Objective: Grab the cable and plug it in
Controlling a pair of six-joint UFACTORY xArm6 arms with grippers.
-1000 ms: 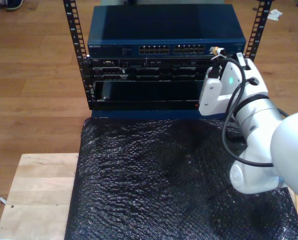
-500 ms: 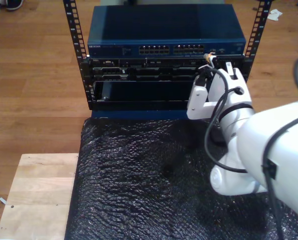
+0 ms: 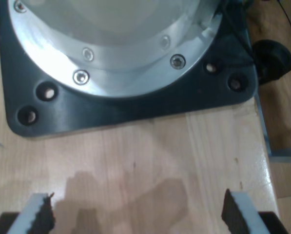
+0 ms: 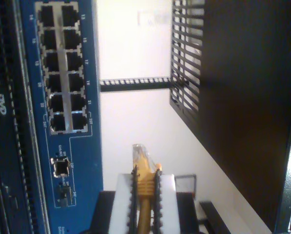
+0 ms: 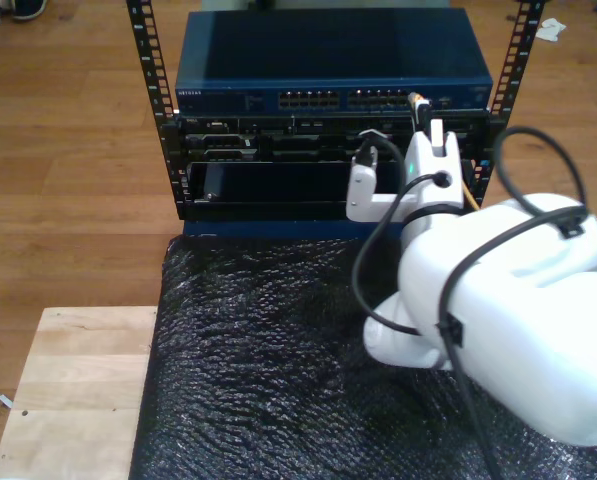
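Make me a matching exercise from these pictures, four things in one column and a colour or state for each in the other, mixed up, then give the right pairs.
Things
1. the cable
2. the network switch
3. my first gripper
4. the padded mat

Descriptions
A. blue front with rows of ports
B. black and crinkled, spread before the rack
C. yellow-orange, clamped in my second gripper, its plug short of the ports
D. open, over bare wood

Pairs: 1-C, 2-A, 3-D, 4-B
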